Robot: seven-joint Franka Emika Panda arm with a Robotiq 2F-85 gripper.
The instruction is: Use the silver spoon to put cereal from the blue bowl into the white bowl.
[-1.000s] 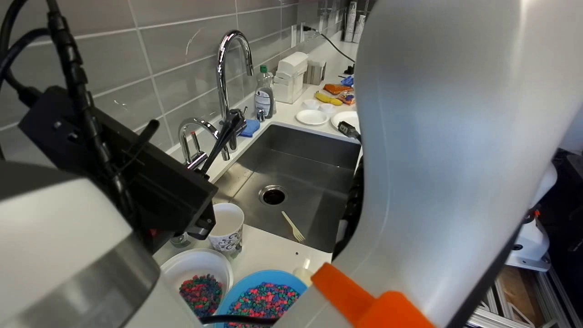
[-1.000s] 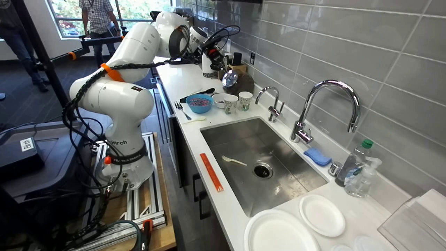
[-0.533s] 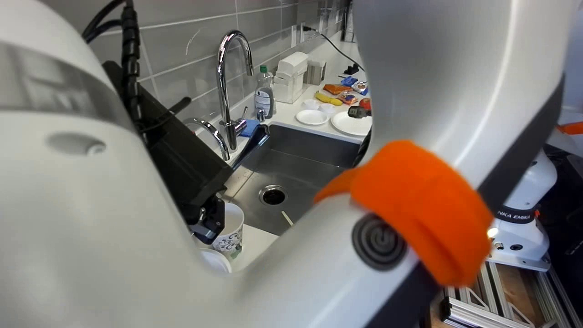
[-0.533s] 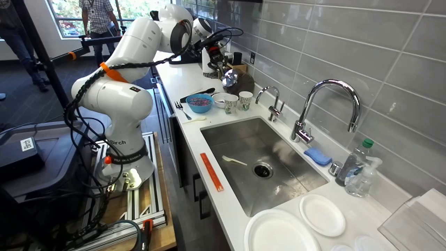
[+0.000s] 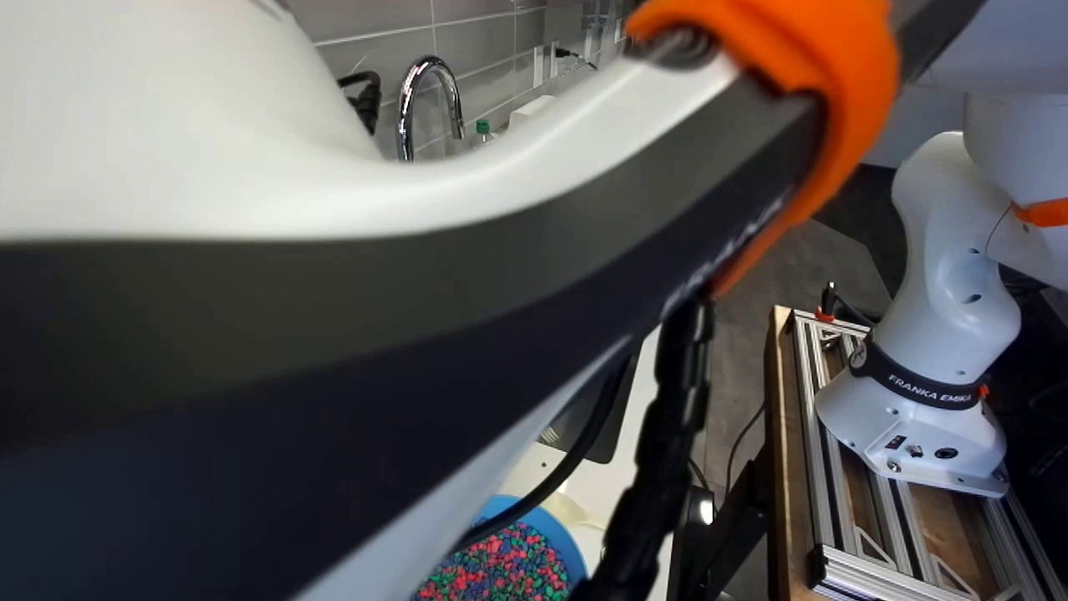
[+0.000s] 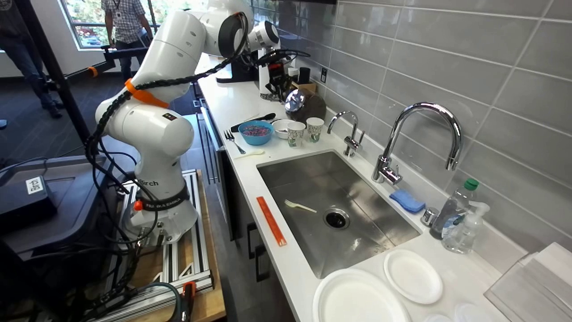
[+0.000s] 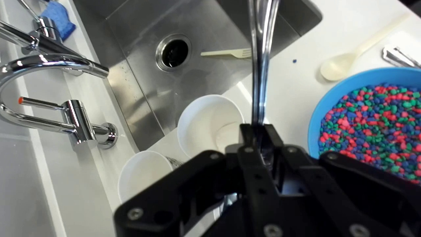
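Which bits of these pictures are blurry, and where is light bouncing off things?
In an exterior view, the robot arm looms close to the camera, its edges and orange band softly blurred; in an exterior view, small glints on the sink and a bright window; in the wrist view, shiny streaks along the handle of the silver spoon.

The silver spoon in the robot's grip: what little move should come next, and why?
Probably ease the end effector toward the blue bowl for a scoop: it grips the silver spoon, and beside it in the wrist view that bowl holds plenty of cereal. The spoon's scooping end is hidden, so any load is unknown.
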